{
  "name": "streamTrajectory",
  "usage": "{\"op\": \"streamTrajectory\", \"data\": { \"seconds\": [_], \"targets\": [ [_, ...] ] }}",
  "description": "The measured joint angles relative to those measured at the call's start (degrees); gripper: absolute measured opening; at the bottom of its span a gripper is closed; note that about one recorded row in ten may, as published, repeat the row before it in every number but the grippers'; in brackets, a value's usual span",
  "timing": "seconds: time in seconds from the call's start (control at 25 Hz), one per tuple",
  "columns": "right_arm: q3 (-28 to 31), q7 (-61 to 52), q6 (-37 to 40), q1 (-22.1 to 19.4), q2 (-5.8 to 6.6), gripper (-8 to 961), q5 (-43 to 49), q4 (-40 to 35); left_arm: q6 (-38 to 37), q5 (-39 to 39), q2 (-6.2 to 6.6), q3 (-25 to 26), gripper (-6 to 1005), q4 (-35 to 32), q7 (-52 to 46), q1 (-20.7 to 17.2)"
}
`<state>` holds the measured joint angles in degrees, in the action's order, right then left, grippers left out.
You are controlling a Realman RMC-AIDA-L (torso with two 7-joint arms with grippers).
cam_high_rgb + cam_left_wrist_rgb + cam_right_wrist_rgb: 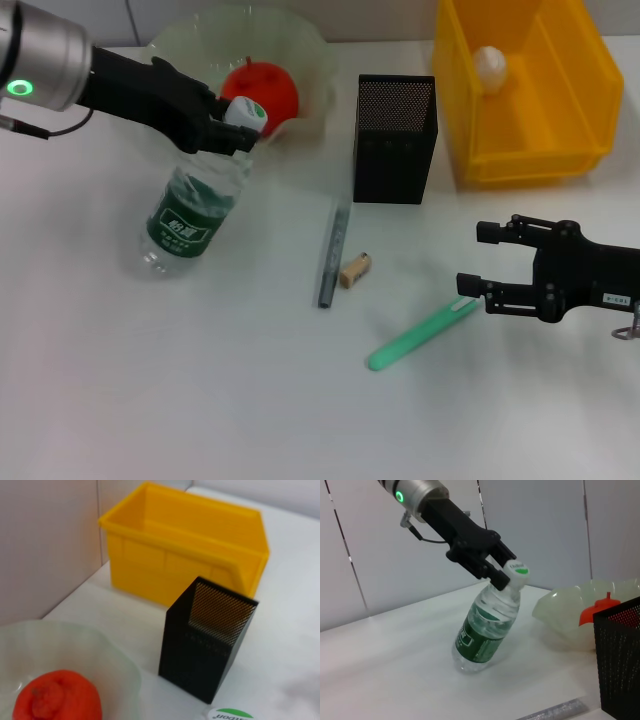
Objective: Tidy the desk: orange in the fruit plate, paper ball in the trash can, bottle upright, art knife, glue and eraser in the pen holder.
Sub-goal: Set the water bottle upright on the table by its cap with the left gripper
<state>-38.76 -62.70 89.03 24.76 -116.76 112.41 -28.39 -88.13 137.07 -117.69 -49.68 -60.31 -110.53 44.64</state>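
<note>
Head view: orange sits in fruit plate at 11 o'clock; paper ball lies in trash can at 1 o'clock. Left gripper has its fingers closed on the neck of the tilted bottle. Right gripper fingers stand apart, empty, by the green glue stick. Art knife and eraser lie on the desk.

Left wrist view: pen holder appears empty.

Right wrist view: bottle base rests on the desk, not yet upright.
</note>
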Motion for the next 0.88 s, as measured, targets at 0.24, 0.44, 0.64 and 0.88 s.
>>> {"op": "streamTrajectory", "data": {
  "seconds": [0.24,0.44,0.64,0.88],
  "targets": [
    [0.00,-0.06,0.00,0.11,-0.34,775,0.00,0.10,-2.52,-6.74,2.19,0.88,435,-1.28,0.76,-3.27],
    [0.00,-0.31,0.00,0.14,-0.55,775,0.01,0.10,-3.14,-13.64,4.16,1.10,436,-1.37,2.15,-6.42],
    [0.00,-0.79,0.19,0.29,-0.66,775,0.01,0.09,-3.30,-16.56,4.71,2.12,425,-0.96,3.78,-8.58],
    [0.00,-0.85,0.46,0.36,-0.73,775,0.01,0.08,-4.04,-17.85,4.89,3.92,412,-0.93,4.95,-9.84]
  ]
}}
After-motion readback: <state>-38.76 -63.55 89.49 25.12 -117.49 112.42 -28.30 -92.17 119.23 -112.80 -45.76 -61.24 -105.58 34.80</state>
